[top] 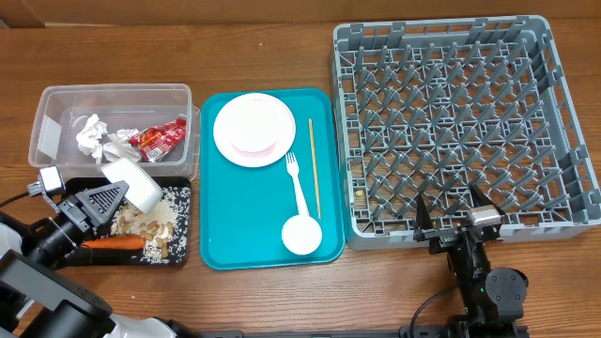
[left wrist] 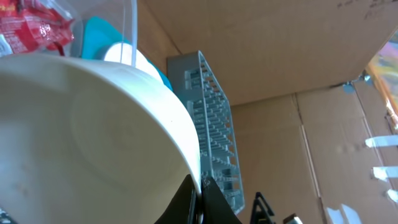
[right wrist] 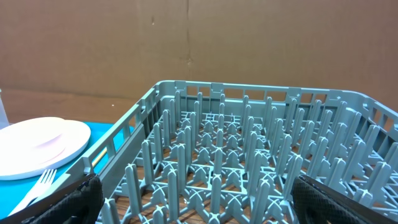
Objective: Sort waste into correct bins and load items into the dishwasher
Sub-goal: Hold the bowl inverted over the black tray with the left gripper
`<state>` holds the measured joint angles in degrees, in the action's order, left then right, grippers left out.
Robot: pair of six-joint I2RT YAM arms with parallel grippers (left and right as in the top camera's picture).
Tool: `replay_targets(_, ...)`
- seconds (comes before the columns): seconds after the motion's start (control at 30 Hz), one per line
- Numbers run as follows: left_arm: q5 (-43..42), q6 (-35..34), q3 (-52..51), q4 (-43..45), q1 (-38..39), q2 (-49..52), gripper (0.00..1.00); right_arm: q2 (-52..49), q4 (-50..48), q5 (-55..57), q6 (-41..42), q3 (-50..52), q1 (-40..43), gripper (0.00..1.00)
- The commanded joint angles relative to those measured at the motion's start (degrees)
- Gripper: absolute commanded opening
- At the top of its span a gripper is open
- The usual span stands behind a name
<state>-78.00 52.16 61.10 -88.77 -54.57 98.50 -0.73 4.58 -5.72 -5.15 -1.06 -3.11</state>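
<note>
My left gripper [top: 119, 194] is shut on the rim of a white bowl [top: 137, 182], which is tilted over the shallow black tray [top: 182, 246]. The tray holds beige rice scraps [top: 155, 222] and an orange carrot [top: 113, 242]. In the left wrist view the bowl [left wrist: 93, 124] fills the left side, its rim pinched at my left gripper [left wrist: 200, 186]. The clear tub [top: 56, 99] holds crumpled napkins [top: 92, 136] and a red wrapper [top: 160, 138]. My right gripper [top: 451, 212] stands open and empty at the front edge of the grey dish rack [top: 563, 113], whose pegs [right wrist: 249, 155] fill the right wrist view.
A teal tray [top: 244, 202] between the bins and the rack carries a white plate [top: 254, 129], a white fork [top: 297, 183], a thin chopstick [top: 315, 169] and a small white cup [top: 302, 235]. The plate [right wrist: 37, 146] and fork [right wrist: 37, 183] show left of the rack.
</note>
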Motion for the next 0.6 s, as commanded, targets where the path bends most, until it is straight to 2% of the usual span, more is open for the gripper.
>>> replay_targets(0.0, -1.42, 5.31, 0.0, -4.24, -0.55, 0.33, 0.04, 0.46, -0.24, 0.07, -0.26, 0.61, -0.31, 1.0)
replay_targets(0.03, -2.25, 9.62, 0.0, -3.76, -0.55, 0.33, 0.04, 0.46, -0.22, 0.07, -0.26, 0.61, -0.31, 1.0)
replay_targets(0.07, -2.45, 10.23, 0.0, -1.77, -0.55, 0.46, 0.06, 0.46, -0.24, 0.07, -0.26, 0.61, -0.31, 1.0)
replay_targets(0.13, -1.88, 0.9, 0.0, -1.09, -0.55, 0.98, 0.04, 0.46, -0.22, 0.07, -0.24, 0.61, -0.31, 1.0)
replay_targets(0.17, -1.77, 0.44, 0.0, -3.19, -0.55, 1.05, 0.04, 0.46, -0.22, 0.07, -0.26, 0.61, -0.31, 1.0)
replay_targets(0.27, -3.98, 13.03, 0.0, -3.93, -0.5, 1.05, 0.08, 0.46, -0.22, 0.07, -0.26, 0.61, -0.31, 1.0)
replay_targets(0.3, -3.54, 12.76, 0.0, -1.7, -0.5, 1.16, 0.07, 0.46, -0.24, 0.07, -0.26, 0.61, -0.31, 1.0)
replay_targets(0.33, -2.75, 6.82, 0.0, -0.35, -0.55, 1.4, 0.04, 0.46, -0.22, 0.07, -0.26, 0.61, -0.31, 1.0)
replay_targets(0.37, -2.43, 3.96, 0.0, -1.14, -0.55, 1.49, 0.04, 0.46, -0.22, 0.07, -0.26, 0.61, -0.31, 1.0)
replay_targets(0.4, -2.49, 5.35, 0.0, -3.17, -0.52, 1.46, 0.04, 0.46, -0.22, 0.07, -0.26, 0.61, -0.31, 1.0)
replay_targets(0.47, -3.32, 15.17, 0.0, -4.09, -0.48, 1.33, 0.04, 0.46, -0.22, 0.07, -0.24, 0.61, -0.31, 1.0)
replay_targets(0.5, -3.21, 15.37, 0.0, -2.67, -0.48, 1.4, 0.04, 0.46, -0.22, 0.07, -0.26, 0.61, -0.31, 1.0)
replay_targets(0.57, -2.75, 7.1, 0.0, -3.21, -0.48, 1.75, 0.04, 0.46, -0.22, 0.07, -0.26, 0.61, -0.31, 1.0)
